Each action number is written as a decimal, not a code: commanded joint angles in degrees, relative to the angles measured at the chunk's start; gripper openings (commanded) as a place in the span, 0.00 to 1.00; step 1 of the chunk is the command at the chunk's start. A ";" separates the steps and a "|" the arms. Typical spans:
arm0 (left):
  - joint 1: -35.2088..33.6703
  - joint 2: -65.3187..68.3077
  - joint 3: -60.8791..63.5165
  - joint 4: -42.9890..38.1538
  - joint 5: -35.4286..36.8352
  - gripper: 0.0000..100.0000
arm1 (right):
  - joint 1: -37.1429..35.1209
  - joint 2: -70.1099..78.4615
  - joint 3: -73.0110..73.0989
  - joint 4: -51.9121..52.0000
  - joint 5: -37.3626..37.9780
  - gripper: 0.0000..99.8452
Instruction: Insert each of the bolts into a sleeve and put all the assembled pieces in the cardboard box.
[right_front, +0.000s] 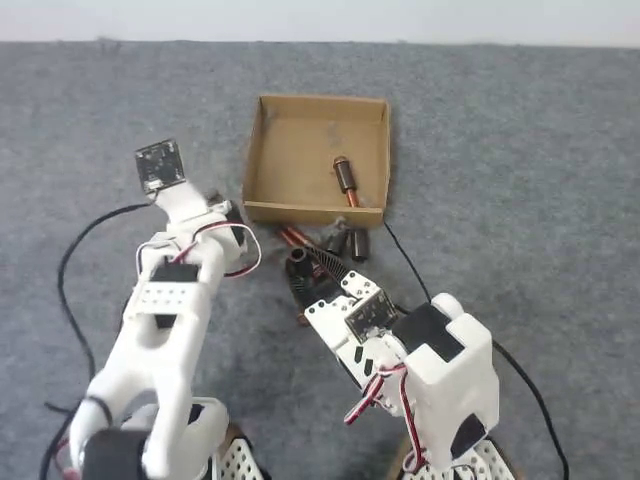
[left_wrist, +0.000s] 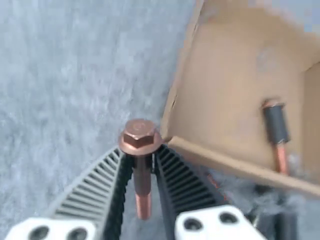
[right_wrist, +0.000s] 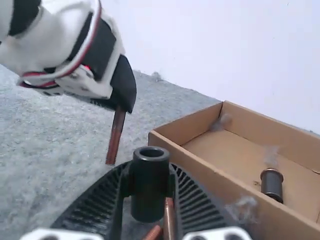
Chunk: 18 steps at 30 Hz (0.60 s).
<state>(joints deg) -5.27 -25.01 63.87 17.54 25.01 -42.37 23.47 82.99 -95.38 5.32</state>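
Observation:
My left gripper (left_wrist: 141, 150) is shut on a copper bolt (left_wrist: 142, 175), hex head up, just outside the front left corner of the cardboard box (left_wrist: 225, 100). From the right wrist view that bolt (right_wrist: 116, 136) hangs shank down, a little above and beside the black sleeve (right_wrist: 148, 182). My right gripper (right_wrist: 148, 167) is shut on this sleeve and holds it upright with the hole facing up. In the high view the right gripper (right_front: 300, 268) stands in front of the box (right_front: 315, 212) and the left gripper (right_front: 228, 215) at its left. One assembled piece (right_front: 345, 180) lies in the box.
Loose parts lie on the grey carpet by the box's front wall: two copper bolts (right_front: 295, 237) and two black sleeves (right_front: 335, 240) (right_front: 358, 243). A black cable (right_front: 405, 262) runs from the box's right corner to the right arm.

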 joint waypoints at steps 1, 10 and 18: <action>0.09 -11.69 2.86 -6.33 -0.79 0.01 | -0.48 -0.57 -1.93 -1.71 -0.35 0.01; 4.48 -31.12 15.96 -17.05 -0.70 0.01 | -0.48 -0.48 -1.85 -1.71 -0.35 0.01; 9.23 -44.92 14.99 -2.64 -0.70 0.01 | -0.48 -0.48 -1.85 -1.71 -0.35 0.01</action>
<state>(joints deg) 1.85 -62.29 81.36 8.13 25.01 -42.37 23.56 82.99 -95.56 5.32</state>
